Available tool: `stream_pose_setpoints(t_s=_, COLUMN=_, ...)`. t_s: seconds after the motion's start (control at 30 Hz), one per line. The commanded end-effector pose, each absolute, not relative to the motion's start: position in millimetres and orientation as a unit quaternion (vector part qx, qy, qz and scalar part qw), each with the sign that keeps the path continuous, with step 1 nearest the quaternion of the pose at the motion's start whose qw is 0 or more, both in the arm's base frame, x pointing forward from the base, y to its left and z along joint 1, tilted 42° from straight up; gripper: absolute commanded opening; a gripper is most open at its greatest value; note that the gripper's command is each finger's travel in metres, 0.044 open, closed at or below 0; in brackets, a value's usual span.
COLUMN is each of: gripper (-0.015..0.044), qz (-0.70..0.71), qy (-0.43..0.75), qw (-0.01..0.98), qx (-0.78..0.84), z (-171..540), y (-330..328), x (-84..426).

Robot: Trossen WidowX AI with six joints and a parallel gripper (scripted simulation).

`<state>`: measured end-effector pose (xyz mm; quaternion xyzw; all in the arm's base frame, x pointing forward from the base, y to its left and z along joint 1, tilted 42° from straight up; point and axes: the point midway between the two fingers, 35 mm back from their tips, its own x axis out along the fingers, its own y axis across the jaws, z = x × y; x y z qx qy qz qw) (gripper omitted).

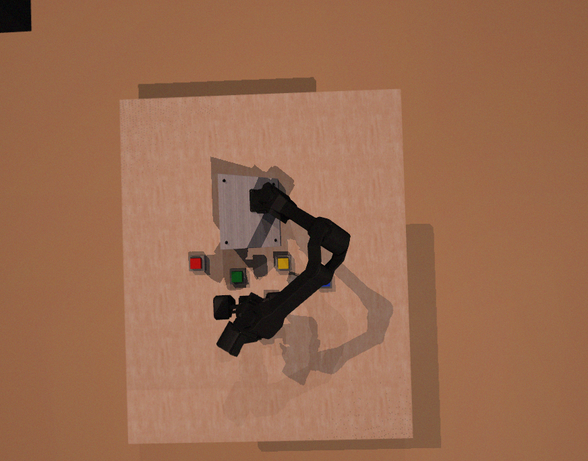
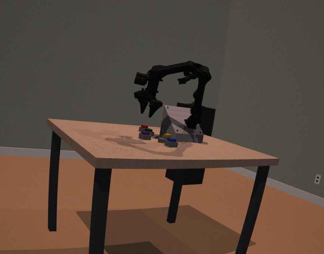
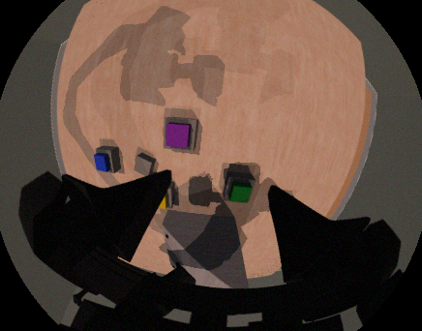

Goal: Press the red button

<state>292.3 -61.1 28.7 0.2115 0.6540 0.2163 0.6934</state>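
The red button (image 1: 195, 263) (image 2: 144, 126) sits in its dark grey housing at the left of the button group in the top view. Its cap stands up above the housing and nothing touches it. It does not show in the wrist view. My gripper (image 2: 146, 114) (image 3: 221, 183) is open and empty, with its fingers wide apart. It hangs high above the table, away from the red button. In the top view the arm hides its fingertips.
The green button (image 1: 237, 276) (image 2: 148, 130) (image 3: 241, 193), purple button (image 2: 145, 132) (image 3: 177, 135), yellow button (image 1: 282, 263) (image 2: 167, 135) and blue button (image 2: 171, 139) (image 3: 102, 162) stand nearby. A small grey block (image 3: 145, 165) lies between blue and yellow. A grey sloped box (image 1: 234, 213) stands behind them.
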Motion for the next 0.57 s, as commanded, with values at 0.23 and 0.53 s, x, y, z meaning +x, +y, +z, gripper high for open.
stream_pose_setpoints(t_s=0.23, gripper=0.04, qz=0.238, qy=0.653, qw=0.678, qx=0.24, z=153.4, y=73.6, x=268.1)
stream_pose_setpoints(t_s=0.53, gripper=0.04, qz=0.251, qy=0.655, qw=0.667, qx=0.251, z=184.2, y=106.1, x=242.0)
